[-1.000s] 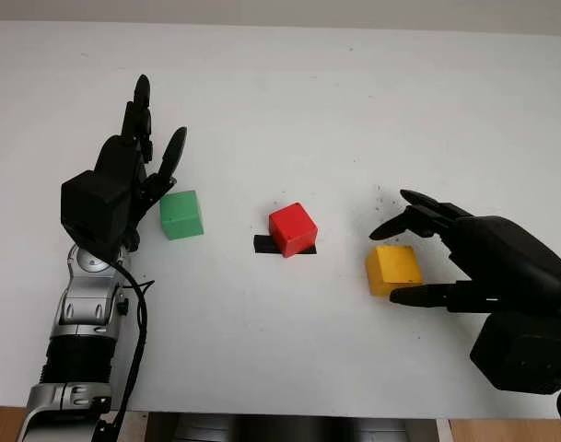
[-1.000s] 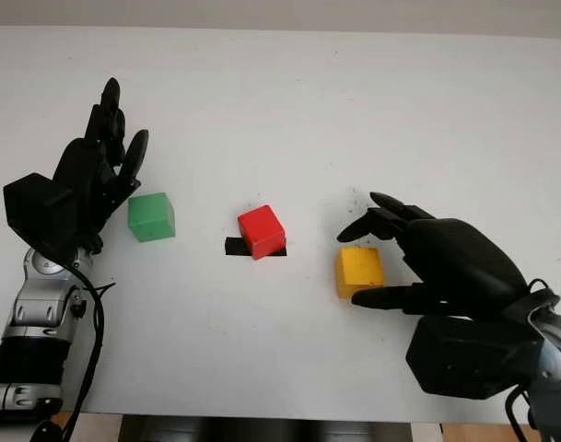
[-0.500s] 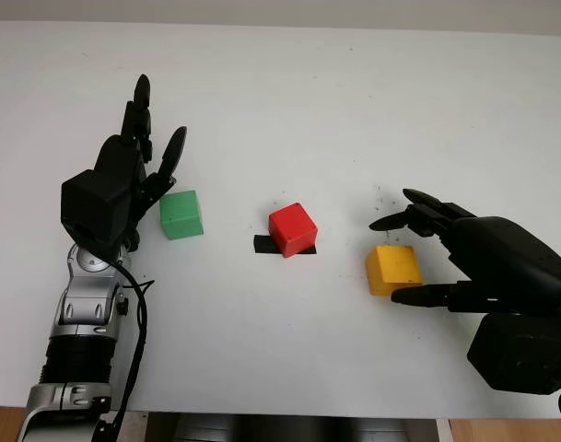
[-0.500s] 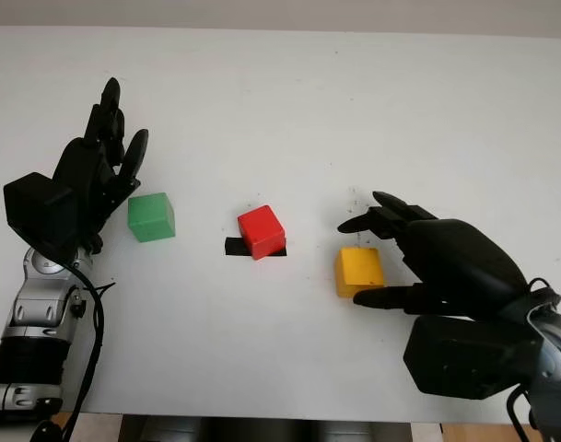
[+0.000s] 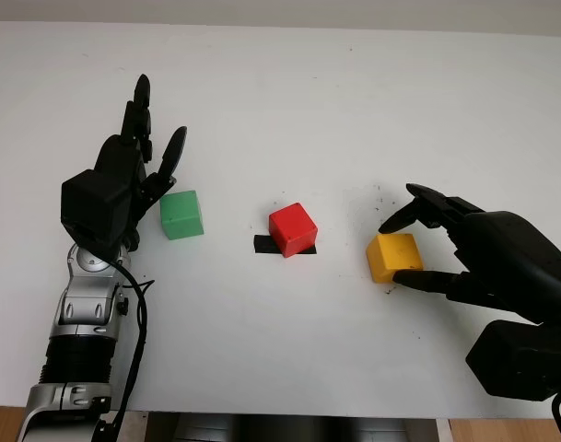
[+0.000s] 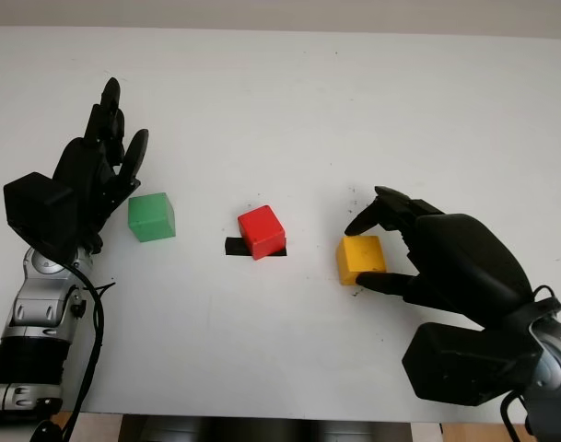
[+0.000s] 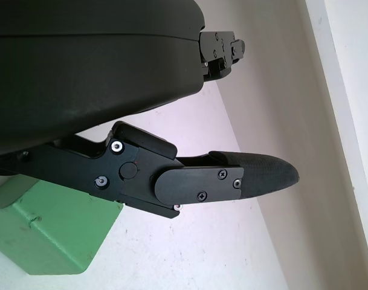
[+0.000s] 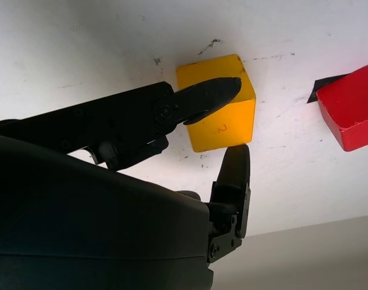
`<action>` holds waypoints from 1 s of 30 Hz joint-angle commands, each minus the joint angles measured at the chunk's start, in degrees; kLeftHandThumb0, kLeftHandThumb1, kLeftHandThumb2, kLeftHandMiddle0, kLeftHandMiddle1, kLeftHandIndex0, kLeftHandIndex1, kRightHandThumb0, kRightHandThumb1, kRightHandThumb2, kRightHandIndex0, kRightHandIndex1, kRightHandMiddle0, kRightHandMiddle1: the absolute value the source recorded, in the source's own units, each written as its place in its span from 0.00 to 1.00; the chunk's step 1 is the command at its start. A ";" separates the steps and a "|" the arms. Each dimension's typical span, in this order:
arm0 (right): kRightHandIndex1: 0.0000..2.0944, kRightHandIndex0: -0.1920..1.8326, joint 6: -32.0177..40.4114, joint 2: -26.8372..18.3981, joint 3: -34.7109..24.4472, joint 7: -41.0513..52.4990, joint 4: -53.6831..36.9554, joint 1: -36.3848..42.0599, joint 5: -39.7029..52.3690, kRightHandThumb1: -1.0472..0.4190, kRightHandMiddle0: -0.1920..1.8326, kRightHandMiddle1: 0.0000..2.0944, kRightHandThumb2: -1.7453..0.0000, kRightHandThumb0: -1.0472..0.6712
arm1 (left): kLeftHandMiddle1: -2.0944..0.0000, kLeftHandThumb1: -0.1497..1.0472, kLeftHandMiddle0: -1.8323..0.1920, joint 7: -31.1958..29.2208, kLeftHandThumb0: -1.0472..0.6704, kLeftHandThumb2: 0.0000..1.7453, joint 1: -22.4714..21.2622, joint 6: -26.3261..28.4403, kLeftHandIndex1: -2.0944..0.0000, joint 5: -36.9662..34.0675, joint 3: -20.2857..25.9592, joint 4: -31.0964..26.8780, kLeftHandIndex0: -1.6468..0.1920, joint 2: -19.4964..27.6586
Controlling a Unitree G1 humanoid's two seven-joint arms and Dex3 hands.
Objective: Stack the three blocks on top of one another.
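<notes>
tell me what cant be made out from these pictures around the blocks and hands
- Yellow block: in the eye views the right hand covers its near-right corner, so a firm grip cannot be confirmed.
- Black mark: the red block sits on it, hiding its extent.
- Green block: in the left wrist view the left hand covers its upper part; the picture edge cuts it off.

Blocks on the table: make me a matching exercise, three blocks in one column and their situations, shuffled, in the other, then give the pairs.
Column one:
1. green block
2. red block
3. yellow block

Column two:
A. sits partly on a black tape mark
B. between the closing fingers of the right hand
C. beside the open left hand, not held

Pairs: 1-C, 2-A, 3-B
</notes>
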 commanded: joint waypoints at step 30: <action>0.03 0.30 25.25 -0.12 -2.71 10.01 -2.04 -25.13 19.53 0.09 0.32 0.54 0.97 0.40 | 0.97 1.00 0.99 0.23 0.15 0.27 -0.14 -0.03 0.97 0.23 -0.09 -1.05 0.96 0.27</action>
